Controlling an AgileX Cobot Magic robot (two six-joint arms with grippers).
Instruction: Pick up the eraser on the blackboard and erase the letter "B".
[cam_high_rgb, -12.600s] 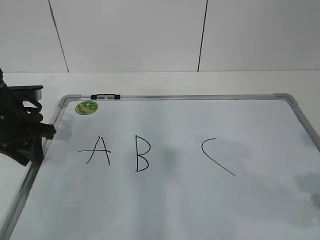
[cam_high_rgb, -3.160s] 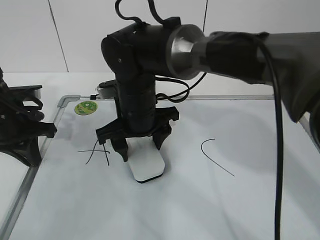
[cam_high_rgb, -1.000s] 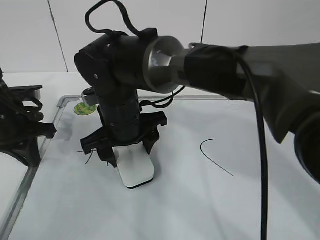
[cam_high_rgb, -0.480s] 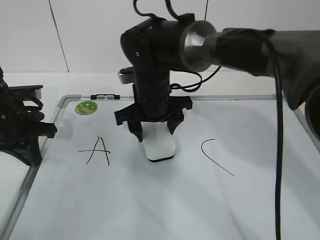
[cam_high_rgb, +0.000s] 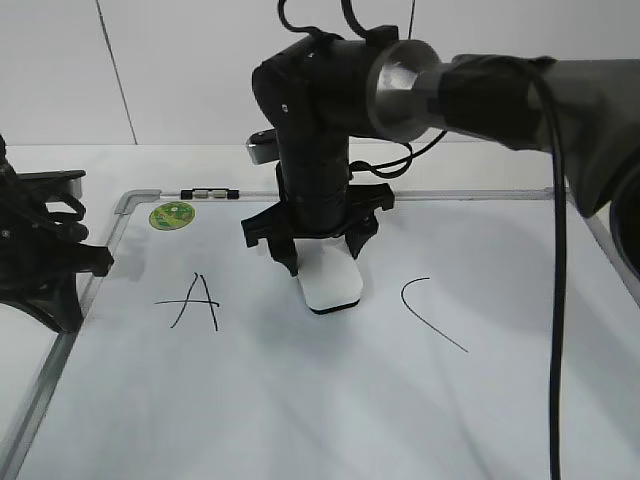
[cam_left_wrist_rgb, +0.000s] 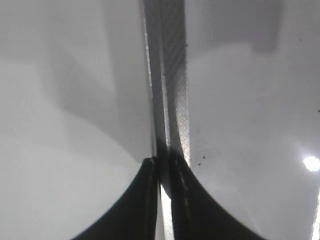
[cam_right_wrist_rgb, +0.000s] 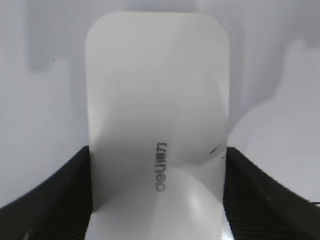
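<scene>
My right gripper (cam_high_rgb: 325, 262) reaches across to the middle of the blackboard (cam_high_rgb: 300, 410) and is shut on the white eraser (cam_high_rgb: 332, 287), pressing it flat on the board between the "A" (cam_high_rgb: 195, 300) and the "C" (cam_high_rgb: 430, 312). No stroke of the letter "B" shows anywhere on the board. In the right wrist view the eraser (cam_right_wrist_rgb: 157, 100) fills the space between the jaws (cam_right_wrist_rgb: 159, 200). My left gripper (cam_high_rgb: 72, 300) sits at the board's left edge. In the left wrist view its jaws (cam_left_wrist_rgb: 164, 167) are closed on the board's metal frame (cam_left_wrist_rgb: 172, 90).
A round green sticker (cam_high_rgb: 172, 215) and a small black-and-silver clip (cam_high_rgb: 210, 192) sit at the board's top left. The right arm and its cable span the upper right of the exterior view. A white wall stands behind the table.
The right gripper has swept the eraser from beside the "A" rightward and a little farther back, to between the "A" and the "C". The left arm has not moved.
</scene>
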